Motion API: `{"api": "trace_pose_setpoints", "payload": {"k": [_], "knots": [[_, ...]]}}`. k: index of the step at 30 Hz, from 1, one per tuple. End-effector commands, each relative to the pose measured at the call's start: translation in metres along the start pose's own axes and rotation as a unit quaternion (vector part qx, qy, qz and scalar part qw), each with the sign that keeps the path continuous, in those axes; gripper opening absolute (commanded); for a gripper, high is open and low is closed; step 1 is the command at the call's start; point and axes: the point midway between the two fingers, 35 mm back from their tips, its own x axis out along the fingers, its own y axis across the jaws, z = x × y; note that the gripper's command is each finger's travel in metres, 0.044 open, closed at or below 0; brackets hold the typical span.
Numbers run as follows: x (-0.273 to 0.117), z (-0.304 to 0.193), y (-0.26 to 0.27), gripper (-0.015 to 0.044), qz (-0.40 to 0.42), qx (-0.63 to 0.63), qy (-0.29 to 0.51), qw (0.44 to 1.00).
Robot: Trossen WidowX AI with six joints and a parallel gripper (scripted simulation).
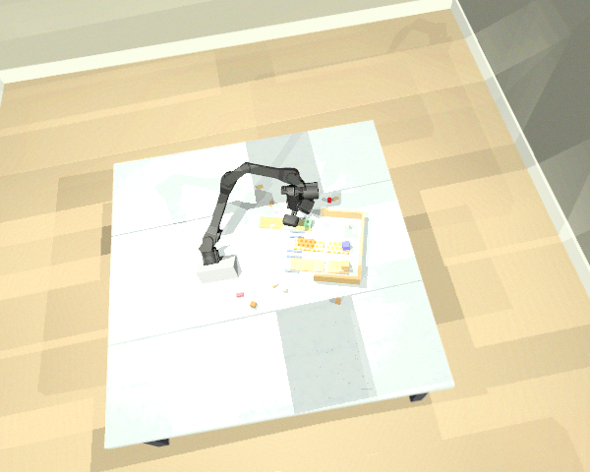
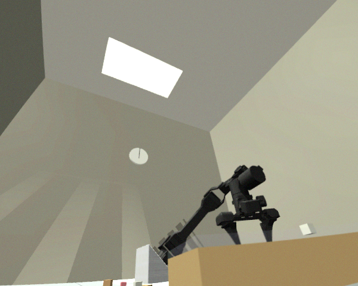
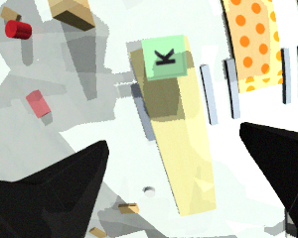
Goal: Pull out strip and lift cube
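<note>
k cube (image 1: 308, 223) (image 3: 165, 58) lies beyond the open fingers.

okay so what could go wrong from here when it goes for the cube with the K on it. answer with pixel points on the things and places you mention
The green cube marked K (image 1: 308, 223) (image 3: 164, 57) sits near the end of the yellow strip (image 1: 269, 222) (image 3: 184, 164), so a nudge might tip it off. The open gripper (image 1: 298, 217) (image 2: 253, 242) (image 3: 173, 138) could also close off-center, since the cube lies ahead of the space between its fingers in the wrist view.
</note>
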Motion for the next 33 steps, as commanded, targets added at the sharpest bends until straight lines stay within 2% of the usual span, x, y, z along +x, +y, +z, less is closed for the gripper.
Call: {"api": "trace_pose_setpoints", "payload": {"k": [1, 12, 19, 20, 33], "knots": [[-0.001, 0.015, -0.001, 0.0440, -0.002, 0.001, 0.001, 1.000], [-0.003, 0.051, -0.002, 0.0440, -0.002, 0.000, 0.000, 1.000], [0.006, 0.051, -0.001, 0.0256, -0.002, 0.000, 0.000, 1.000], [0.007, 0.052, -0.001, 0.0250, -0.002, 0.000, 0.000, 1.000], [0.029, 0.052, -0.001, 0.0250, -0.001, 0.000, 0.000, 1.000]]}}
